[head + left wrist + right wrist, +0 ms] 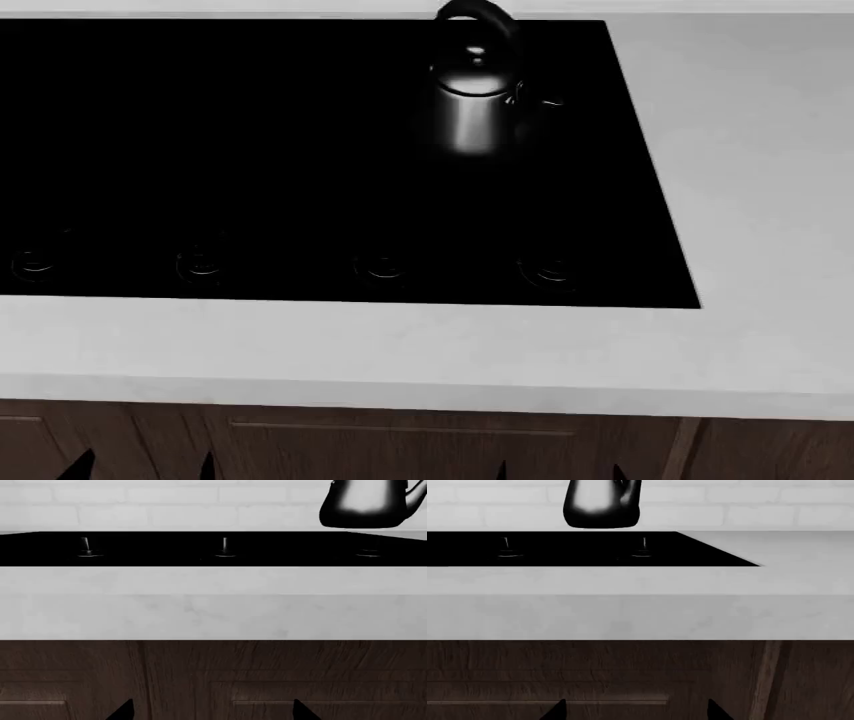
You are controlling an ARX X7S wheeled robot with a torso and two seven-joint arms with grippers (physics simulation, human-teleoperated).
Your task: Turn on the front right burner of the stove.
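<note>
The stove (267,160) is a flat glossy black cooktop set in a white counter. Four small dark knobs line its front edge, the rightmost knob (549,270) near the right corner. It also shows in the left wrist view (200,547) and right wrist view (560,550), where the rightmost knob (642,554) glints. My left gripper (140,468) and right gripper (558,470) hang below the counter edge, in front of the cabinet doors. Both are open and empty, only fingertips showing: left gripper (212,714), right gripper (635,712).
A shiny dark metal kettle (474,95) stands on the stove's back right part. The white counter (747,200) extends right of the stove. Dark wood cabinet doors (441,445) lie below the counter. A white brick wall (167,505) is behind.
</note>
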